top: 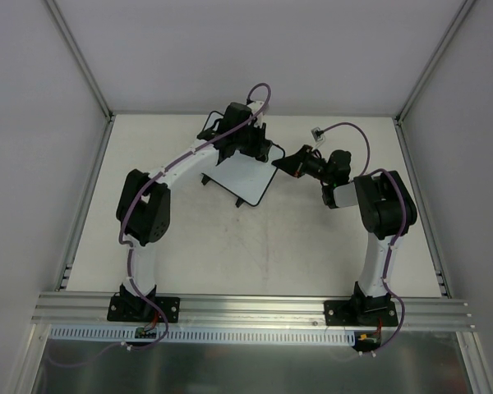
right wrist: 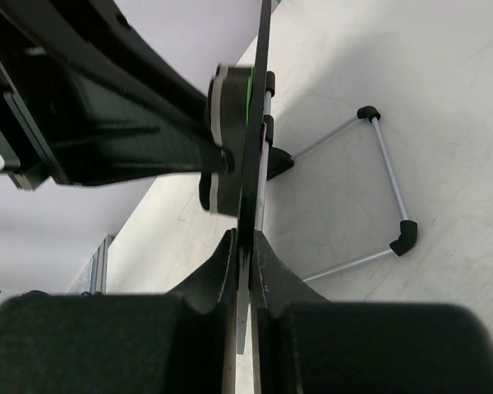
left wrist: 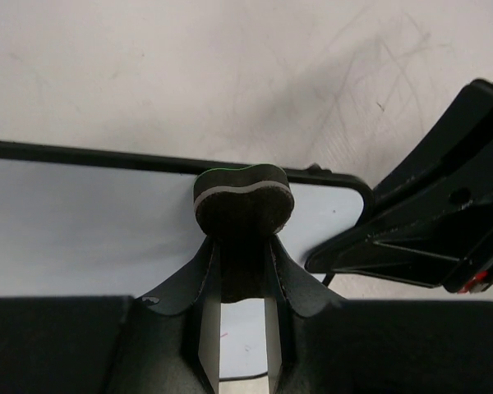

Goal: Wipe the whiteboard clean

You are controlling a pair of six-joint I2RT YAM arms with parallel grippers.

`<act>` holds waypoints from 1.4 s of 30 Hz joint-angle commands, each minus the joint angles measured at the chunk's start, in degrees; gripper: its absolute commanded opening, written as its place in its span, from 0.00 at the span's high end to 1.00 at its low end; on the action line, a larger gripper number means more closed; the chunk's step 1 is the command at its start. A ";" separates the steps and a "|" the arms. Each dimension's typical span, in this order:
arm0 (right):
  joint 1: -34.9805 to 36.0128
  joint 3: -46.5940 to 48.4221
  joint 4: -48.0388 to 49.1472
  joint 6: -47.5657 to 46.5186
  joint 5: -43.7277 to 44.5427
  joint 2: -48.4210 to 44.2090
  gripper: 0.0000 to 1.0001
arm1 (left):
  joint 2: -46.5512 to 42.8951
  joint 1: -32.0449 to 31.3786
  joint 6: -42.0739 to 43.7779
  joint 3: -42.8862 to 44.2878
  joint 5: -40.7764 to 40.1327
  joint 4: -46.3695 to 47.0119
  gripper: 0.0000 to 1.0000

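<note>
Right wrist: wire stand (right wrist: 392, 175) behind whiteboard (right wrist: 261, 49)

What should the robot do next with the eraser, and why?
Probably sweep the eraser away from the corner, across the whiteboard: the left fingers hold it at the board's edge, while the right fingers pinch the board steady.

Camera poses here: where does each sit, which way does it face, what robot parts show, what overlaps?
Top external: above and behind the bases, looking down on the table; both arms meet at the whiteboard.
Left wrist: on the left arm, looking along the left gripper, shut on the eraser against the board.
Right wrist: on the right arm, looking along the right gripper, clamped on the board's edge, seen edge-on.
Shared: both wrist views show eraser, board, the other gripper.
</note>
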 commanded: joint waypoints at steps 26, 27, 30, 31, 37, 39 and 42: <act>2.39 0.18 14.26 -2.52 -8.68 -3.15 1.00 | -6.54 0.52 -2.37 -23.88 -2.99 13.77 1.00; 2.39 0.18 14.26 -2.52 -8.68 -3.15 1.00 | -7.06 0.52 -2.90 -25.12 -2.99 15.34 1.00; 2.39 0.18 14.26 -2.61 -8.68 -3.24 1.00 | -6.81 0.61 -3.08 -29.08 -3.43 18.07 1.00; 2.39 0.18 14.26 -2.61 -8.59 -3.16 1.00 | -6.63 0.61 -3.17 -29.79 -3.61 18.43 1.00; 2.39 0.18 14.26 -2.61 -8.59 -3.07 1.00 | -5.49 0.61 -4.48 -35.41 -4.14 24.05 1.00; 2.39 0.18 14.26 -2.70 -8.68 -3.24 1.00 | -5.14 0.52 -5.10 -37.34 -4.40 25.28 1.00; 2.39 0.09 14.26 -2.61 -8.68 -3.16 1.00 | -5.66 -0.01 -5.89 -41.03 -5.01 28.53 1.00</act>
